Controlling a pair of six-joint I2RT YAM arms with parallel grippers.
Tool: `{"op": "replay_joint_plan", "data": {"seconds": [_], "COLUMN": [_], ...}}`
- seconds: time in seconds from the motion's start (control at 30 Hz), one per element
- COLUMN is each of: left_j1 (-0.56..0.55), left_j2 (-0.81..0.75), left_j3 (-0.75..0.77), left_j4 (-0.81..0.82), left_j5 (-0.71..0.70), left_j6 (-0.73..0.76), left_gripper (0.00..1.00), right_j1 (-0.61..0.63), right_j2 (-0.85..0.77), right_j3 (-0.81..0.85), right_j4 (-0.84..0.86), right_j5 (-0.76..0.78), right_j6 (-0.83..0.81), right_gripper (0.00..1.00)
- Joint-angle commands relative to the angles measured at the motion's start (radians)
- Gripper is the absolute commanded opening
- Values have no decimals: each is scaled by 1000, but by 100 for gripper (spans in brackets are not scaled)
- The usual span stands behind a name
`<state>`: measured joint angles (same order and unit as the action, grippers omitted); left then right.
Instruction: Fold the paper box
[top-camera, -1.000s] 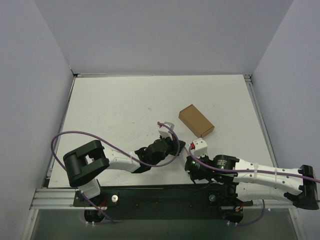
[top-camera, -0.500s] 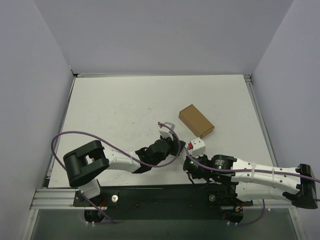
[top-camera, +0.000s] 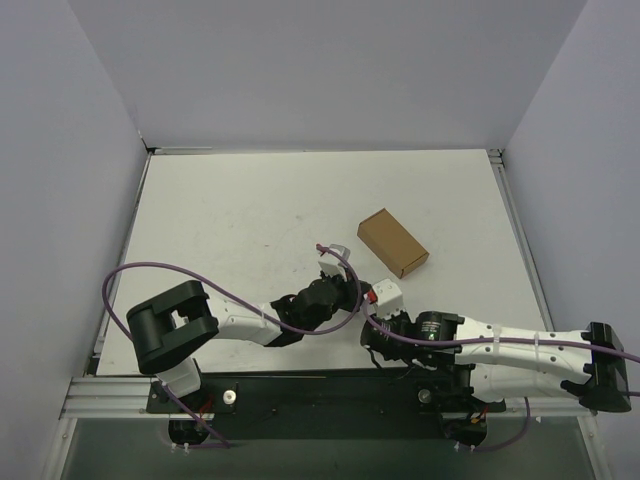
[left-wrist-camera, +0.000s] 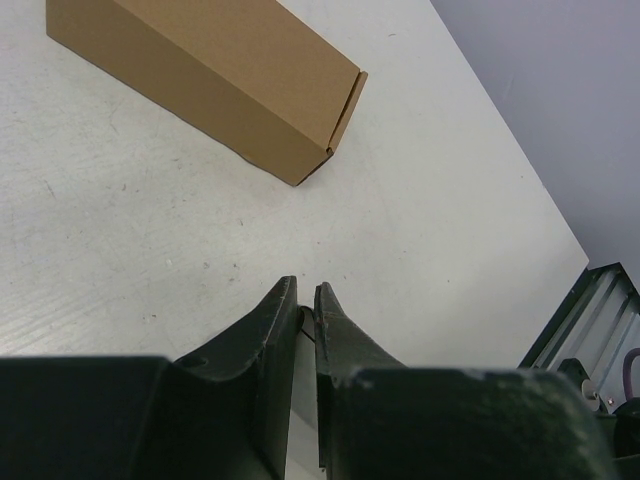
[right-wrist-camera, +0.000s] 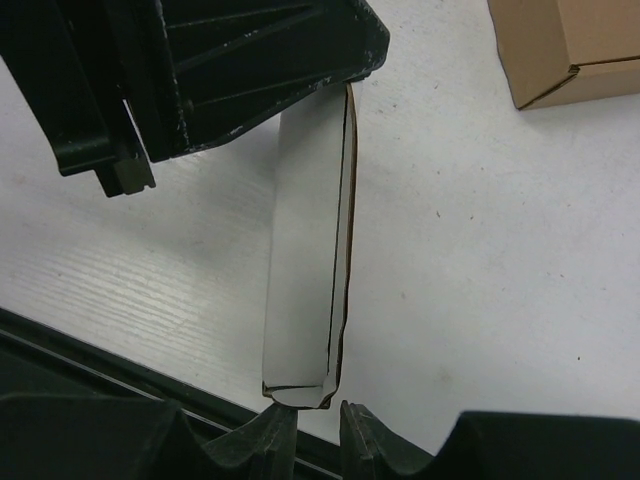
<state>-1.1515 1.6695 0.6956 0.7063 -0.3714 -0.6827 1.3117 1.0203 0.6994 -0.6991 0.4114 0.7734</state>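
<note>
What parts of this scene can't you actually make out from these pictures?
Right wrist view: the paper box's upper end is hidden behind the left gripper; whether the right gripper touches it is unclear.
Top view: the paper box is lost among the two grippers.
Both wrist views: the brown box is cut off by the frame edge.

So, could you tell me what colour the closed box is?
The box is plain brown, clearest in the left wrist view.
</note>
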Motion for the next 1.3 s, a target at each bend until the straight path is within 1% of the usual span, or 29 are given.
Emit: {"op": "replay_joint_plan", "data": {"seconds": [0.0, 0.2, 0.4, 0.63, 0.77, 1.13, 1.27], "left_j1": [-36, -39, -39, -37, -39, -40, -40], "left_j2": [70, 90, 88, 75, 76, 73, 75], "left_j3": [-79, -102, -105, -104, -104, -114, -116], "left_j4": [-274, -237, -240, -249, -251, -246, -242], "left_j5": [34, 25, 19, 14, 15, 14, 15], "left_j6": [35, 26, 23, 26, 26, 23, 22], "left_gripper": [16, 15, 15, 15, 15, 15, 15], "right_j1": [21, 8, -2, -14, -14, -12, -19], "right_j2": [1, -42, -9, 23, 43, 72, 57], "right_j3": [26, 64, 117, 112, 114, 129, 158], "right_j4": [-48, -65, -69, -79, -77, -100, -131], "right_j5": [15, 0, 10, 43, 55, 96, 119], "right_j6": [0, 30, 33, 40, 29, 33, 47], "right_gripper": [27, 32, 34, 32, 26, 24, 27]}}
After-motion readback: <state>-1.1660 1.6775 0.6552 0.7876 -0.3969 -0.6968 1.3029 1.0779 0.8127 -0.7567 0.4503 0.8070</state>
